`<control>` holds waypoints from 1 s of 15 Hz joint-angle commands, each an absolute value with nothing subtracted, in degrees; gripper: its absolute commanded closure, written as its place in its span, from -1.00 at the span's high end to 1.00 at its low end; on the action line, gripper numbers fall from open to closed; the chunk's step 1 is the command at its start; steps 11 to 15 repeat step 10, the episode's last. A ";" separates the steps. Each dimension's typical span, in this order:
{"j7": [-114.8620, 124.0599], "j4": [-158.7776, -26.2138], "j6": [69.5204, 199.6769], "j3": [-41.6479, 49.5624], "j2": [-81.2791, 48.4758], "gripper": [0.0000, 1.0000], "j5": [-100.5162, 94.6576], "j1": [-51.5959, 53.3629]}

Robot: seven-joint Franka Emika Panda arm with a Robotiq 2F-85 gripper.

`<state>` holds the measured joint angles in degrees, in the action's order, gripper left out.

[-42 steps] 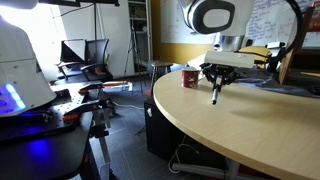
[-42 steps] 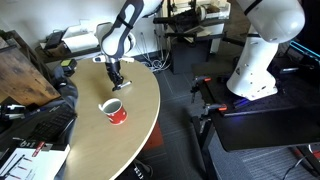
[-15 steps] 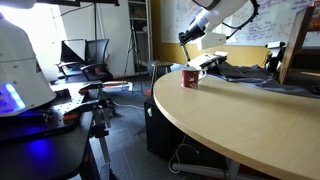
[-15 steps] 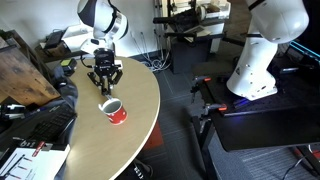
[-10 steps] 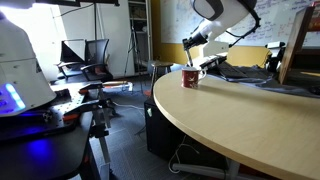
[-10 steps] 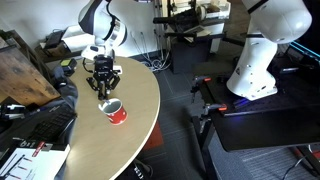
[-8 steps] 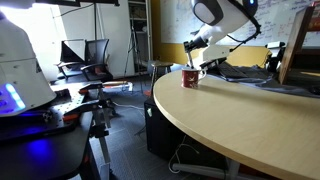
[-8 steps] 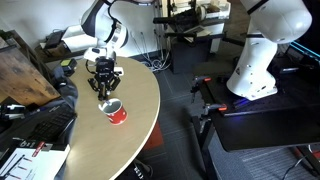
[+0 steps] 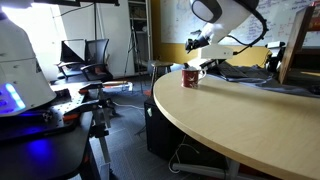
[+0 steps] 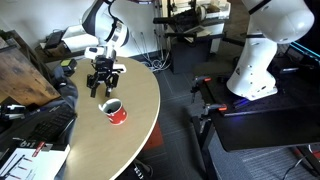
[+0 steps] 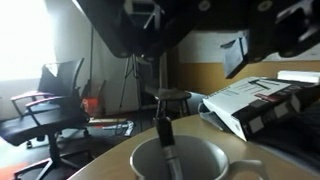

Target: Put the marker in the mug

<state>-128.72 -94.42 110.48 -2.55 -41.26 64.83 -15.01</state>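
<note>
Wrist view: the marker (image 11: 167,150) is seen upright, with its lower end inside the mouth of the mug (image 11: 215,158). In an exterior view the gripper (image 10: 103,88) is held just above the mug, which is placed near the curved edge of the desk (image 9: 250,130). The claw is parted, not clamped on the marker. The marker is judged light, stiff and smooth. It is best taken at the upper barrel, since it can easily be swivelled between the pads.
</note>
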 commanded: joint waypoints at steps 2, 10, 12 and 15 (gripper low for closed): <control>-118.41 -102.45 121.12 0.90 -32.86 1.00 62.87 -9.02; -97.53 -112.17 130.05 2.48 -25.50 1.00 45.25 -6.79; -97.53 -112.17 130.05 2.48 -25.50 1.00 45.25 -6.79; -97.53 -112.17 130.05 2.48 -25.50 1.00 45.25 -6.79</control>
